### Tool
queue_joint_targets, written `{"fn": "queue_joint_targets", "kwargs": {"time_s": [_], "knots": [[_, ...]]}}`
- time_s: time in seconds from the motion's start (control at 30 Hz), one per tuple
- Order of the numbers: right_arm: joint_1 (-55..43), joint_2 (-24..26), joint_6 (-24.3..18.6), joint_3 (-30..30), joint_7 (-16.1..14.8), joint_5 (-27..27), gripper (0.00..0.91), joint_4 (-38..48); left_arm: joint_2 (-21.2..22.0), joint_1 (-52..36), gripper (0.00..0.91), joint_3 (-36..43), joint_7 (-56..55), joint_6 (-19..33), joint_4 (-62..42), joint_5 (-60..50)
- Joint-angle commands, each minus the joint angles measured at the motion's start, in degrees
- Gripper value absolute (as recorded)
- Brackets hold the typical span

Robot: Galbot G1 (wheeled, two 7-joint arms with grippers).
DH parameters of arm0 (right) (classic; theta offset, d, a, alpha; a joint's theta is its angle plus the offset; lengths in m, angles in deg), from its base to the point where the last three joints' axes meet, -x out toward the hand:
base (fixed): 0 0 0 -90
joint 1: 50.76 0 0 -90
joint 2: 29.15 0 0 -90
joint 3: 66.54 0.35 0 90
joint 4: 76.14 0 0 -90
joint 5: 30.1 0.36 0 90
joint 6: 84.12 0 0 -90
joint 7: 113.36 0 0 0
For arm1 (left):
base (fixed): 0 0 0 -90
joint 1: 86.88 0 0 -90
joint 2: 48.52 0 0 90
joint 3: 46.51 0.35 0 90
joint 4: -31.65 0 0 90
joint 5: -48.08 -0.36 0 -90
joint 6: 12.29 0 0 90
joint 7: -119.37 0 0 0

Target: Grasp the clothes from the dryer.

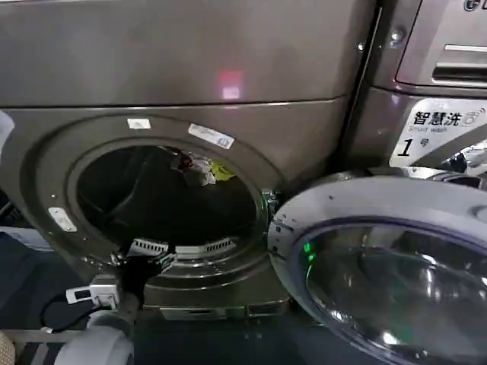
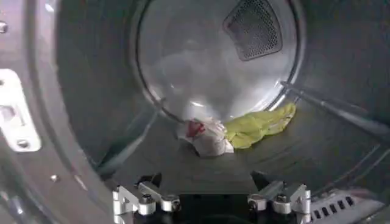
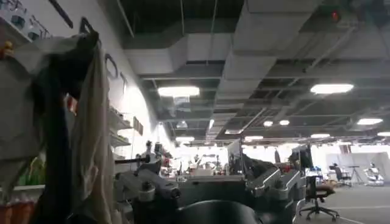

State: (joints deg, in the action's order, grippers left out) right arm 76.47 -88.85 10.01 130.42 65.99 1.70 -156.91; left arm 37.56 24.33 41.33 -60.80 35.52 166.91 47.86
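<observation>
Nearest the head camera: left arm [image 1: 99, 334], white-sleeved, rising from the lower left edge toward the drum opening. Left claw [image 1: 141, 262] positioned at the lower lip of the port, fingers apart, nothing between them. Same claw in the left wrist view [image 2: 210, 199]: two metal fingers [image 2: 143, 198] spread wide, pointing into the drum, well short of the load.

Door [image 1: 380, 258], silver-rimmed glass, swung fully open to the right of the port, hanging low in front of the neighbouring machine.

Dryer [image 1: 190, 84]: bronze-grey front, round port [image 1: 167, 198] with dark interior. White stickers on the port ring. Lint grille [image 1: 183, 249] along the lower inner edge of the port.

Clothes [image 2: 234, 131] lying on the drum floor toward the back wall, apart from the claw. White piece with red mark [image 2: 204, 137] bunched up; yellow-green piece [image 2: 259, 125] stretched out beside it, touching it. In the head view, clothes [image 1: 205, 169] visible deep in the drum, toward its upper right.

Drum back wall: round pale panel with a perforated vent [image 2: 253, 27] near its rim.

Neighbouring machine [image 1: 426, 68] to the right, with white "1" label [image 1: 437, 129].

Right claw [image 3: 213, 195] pointed away from the machines toward a room ceiling, fingers apart, holding nothing.
</observation>
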Motion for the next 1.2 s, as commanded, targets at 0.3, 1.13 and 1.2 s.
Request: {"fn": "queue_joint_targets", "kwargs": {"time_s": [0.3,1.13,1.2], "knots": [[0.03,-0.23,-0.17,-0.03,0.04,-0.14,0.907,-0.10,-0.13,0.05,0.907,0.15,0.21,-2.81,-0.24,-0.12],[-0.58,0.94,-0.88,-1.15,-0.05,-1.37,0.907,-1.44,0.12,-26.55,0.907,0.87,1.29,6.32,-29.44,-4.06],[-0.75,1.00,-0.90,-1.45,-0.05,-1.42,0.907,-1.43,0.49,-30.06,0.907,0.86,1.36,10.17,-34.17,-4.48]]}}
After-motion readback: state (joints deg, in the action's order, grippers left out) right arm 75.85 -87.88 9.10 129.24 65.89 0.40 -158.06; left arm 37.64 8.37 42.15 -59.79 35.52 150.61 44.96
